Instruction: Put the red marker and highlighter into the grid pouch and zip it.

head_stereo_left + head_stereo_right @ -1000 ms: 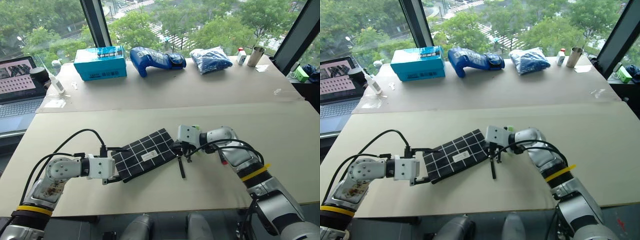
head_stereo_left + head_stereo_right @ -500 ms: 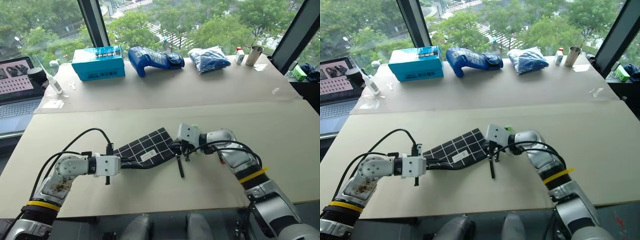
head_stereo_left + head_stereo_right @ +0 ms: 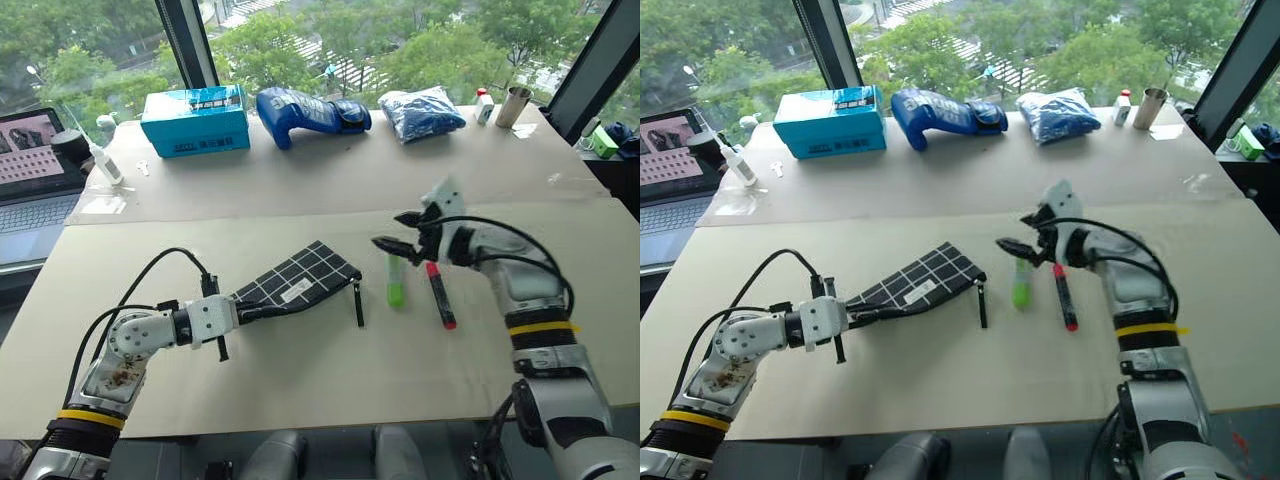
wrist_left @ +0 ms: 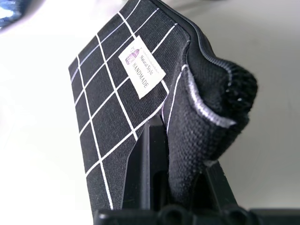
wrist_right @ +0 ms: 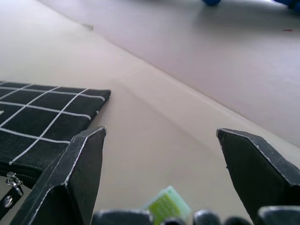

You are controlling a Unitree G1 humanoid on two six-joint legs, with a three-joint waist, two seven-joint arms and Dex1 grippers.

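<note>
The grid pouch [image 3: 297, 286], a flat rectangle of black woven fabric crossed by thin white lines with a small white printed label, lay slanted near the middle of the pale matte table [image 3: 300, 380]. Its near corner was bunched and pinched in the clenched left gripper [image 3: 243, 312], at about eight o'clock from the pouch's centre; in the left wrist view the cloth folded thickly between the two black fingers [image 4: 154, 173], the zipper teeth running along the fold. The black pull strap [image 3: 357, 303] trailed off the pouch's far end, lying flat on the table at four o'clock from the label.

Just beyond the strap, at three o'clock from the pouch, lay the highlighter [image 3: 395, 281], short, stubby and translucent light green. Beside it, apart and roughly parallel, lay the red marker [image 3: 439, 295], slim, with a black barrel and red cap.

The right gripper [image 3: 400, 232] hung above the table at twelve o'clock from the highlighter, its blunt black fingers [image 5: 82, 173] spread wide and empty.
</note>
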